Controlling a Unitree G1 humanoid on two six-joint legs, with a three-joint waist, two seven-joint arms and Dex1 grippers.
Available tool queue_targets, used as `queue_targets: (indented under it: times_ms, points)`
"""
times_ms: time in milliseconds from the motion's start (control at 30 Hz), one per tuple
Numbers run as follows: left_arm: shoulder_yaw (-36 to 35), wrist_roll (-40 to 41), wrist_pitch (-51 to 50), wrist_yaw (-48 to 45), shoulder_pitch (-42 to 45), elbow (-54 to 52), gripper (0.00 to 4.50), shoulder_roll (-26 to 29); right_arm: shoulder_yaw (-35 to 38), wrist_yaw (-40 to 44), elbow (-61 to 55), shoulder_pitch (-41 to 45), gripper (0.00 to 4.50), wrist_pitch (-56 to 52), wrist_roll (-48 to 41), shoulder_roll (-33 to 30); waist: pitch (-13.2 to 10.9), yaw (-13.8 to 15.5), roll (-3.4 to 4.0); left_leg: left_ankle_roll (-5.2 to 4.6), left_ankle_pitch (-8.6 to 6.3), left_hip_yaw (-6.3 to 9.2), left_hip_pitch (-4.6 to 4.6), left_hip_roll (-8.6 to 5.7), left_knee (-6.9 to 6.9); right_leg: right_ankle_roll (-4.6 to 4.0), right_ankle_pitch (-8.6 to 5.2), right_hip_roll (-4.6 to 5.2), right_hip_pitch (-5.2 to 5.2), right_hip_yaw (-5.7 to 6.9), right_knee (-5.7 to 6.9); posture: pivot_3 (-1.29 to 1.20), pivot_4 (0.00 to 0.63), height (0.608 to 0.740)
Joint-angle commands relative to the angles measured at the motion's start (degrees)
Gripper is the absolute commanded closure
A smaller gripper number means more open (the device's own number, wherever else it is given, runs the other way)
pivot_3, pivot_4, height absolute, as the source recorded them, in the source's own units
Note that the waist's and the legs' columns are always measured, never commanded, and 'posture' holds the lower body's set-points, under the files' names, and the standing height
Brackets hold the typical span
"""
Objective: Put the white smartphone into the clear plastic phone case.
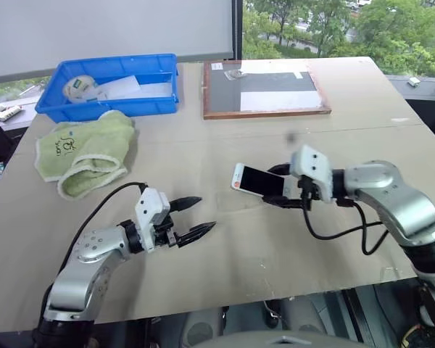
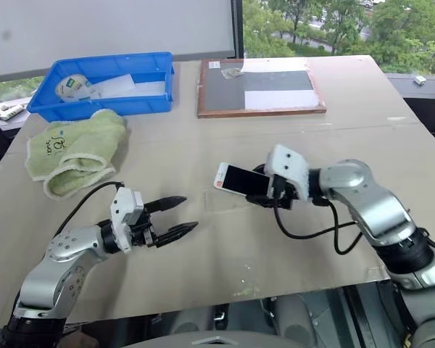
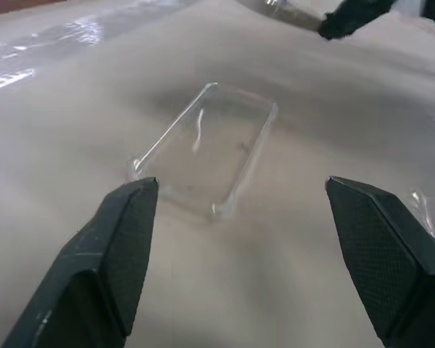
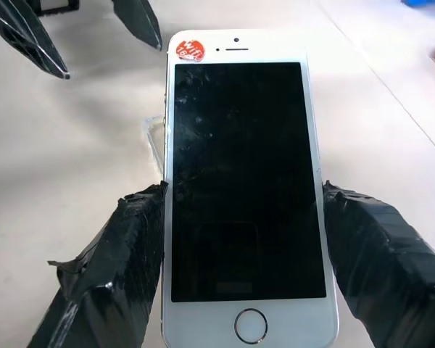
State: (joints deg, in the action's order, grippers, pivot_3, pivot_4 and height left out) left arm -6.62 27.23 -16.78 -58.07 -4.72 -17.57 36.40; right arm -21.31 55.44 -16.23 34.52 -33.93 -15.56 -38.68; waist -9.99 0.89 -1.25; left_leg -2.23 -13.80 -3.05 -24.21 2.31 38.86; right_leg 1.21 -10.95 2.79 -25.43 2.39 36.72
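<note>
Two pincers at work over one desk (image 1: pixel 290 239). Right pincer (image 4: pixel 243 239): clamped across the long edges of the white smartphone (image 1: pixel 259 181), held off the desk, screen showing black, a red sticker at its far end. Left pincer (image 1: pixel 192 217): fingers apart, empty, low over the desk. Clear plastic phone case (image 3: pixel 206 148): lying flat, open side up, just ahead of the left pincer and below the phone's free end. Advice for seating: bring the phone level and square with the case rim, tuck one end in first, then press flat; the left pincer could pin the light case, which looks likely to slide
</note>
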Motion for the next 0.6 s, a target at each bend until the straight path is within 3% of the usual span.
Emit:
queue_targets:
  times_ms: [33,67,167,267,367,500,600]
  points:
    - [-1.6,1.2,1.7,-2.2,0.1,1.3,0.7,1.3,-5.0,4.1,5.2,4.0,1.59,5.6,6.0,0.3,0.0,-0.1,0.0,0.0,0.0,-0.01,-0.13,-0.01,0.0,0.0,0.0,0.01,-0.14,0.0,0.0,0.0,0.15,0.74]
    - [-1.7,1.2,1.8,-2.3,0.0,1.4,0.7,1.4,-6.3,5.1,6.8,5.1,1.74,6.3,7.2,0.7,0.0,-0.1,0.0,-0.01,0.01,-0.02,-0.23,-0.02,0.0,0.0,0.01,0.0,-0.23,-0.01,0.0,0.0,0.15,0.74]
    - [-1.9,1.4,1.9,-2.4,-0.6,1.1,0.7,1.6,-9.8,7.0,10.4,8.3,2.92,6.1,11.1,1.7,0.0,-0.2,0.0,-0.01,0.01,-0.02,-0.3,-0.02,0.01,-0.05,0.04,-0.02,-0.3,0.0,0.01,0.0,0.15,0.74]
    - [-2.3,1.0,2.0,-2.1,-1.4,0.6,0.7,1.7,-11.9,8.7,11.3,10.4,4.44,4.8,13.4,2.6,0.0,-0.3,0.0,0.0,0.01,-0.02,-0.3,0.01,0.01,-0.1,0.08,-0.05,-0.31,0.01,0.02,0.0,0.15,0.74]
    - [-2.5,0.9,2.1,-1.6,-2.2,0.1,0.7,1.6,-12.8,10.3,11.6,11.3,4.44,6.4,14.9,3.2,0.0,-0.2,0.01,0.0,0.01,0.0,-0.3,0.02,0.01,-0.05,0.04,-0.04,-0.3,0.04,0.02,0.0,0.15,0.74]
    - [-2.7,1.0,1.8,-0.9,-2.7,-0.6,0.7,1.4,-8.8,11.6,10.8,12.1,4.44,2.7,11.3,5.3,0.0,-0.1,0.01,0.0,0.01,0.01,-0.3,0.02,0.01,-0.03,0.03,-0.03,-0.3,0.06,0.02,0.0,0.15,0.74]
    - [-2.6,1.1,1.7,-0.7,-2.9,-0.8,0.7,1.5,-7.1,12.4,9.9,12.1,3.12,0.4,9.7,5.4,0.0,-0.1,0.01,0.0,0.01,0.01,-0.3,0.02,0.01,-0.12,0.09,-0.02,-0.29,0.05,0.03,0.0,0.15,0.74]
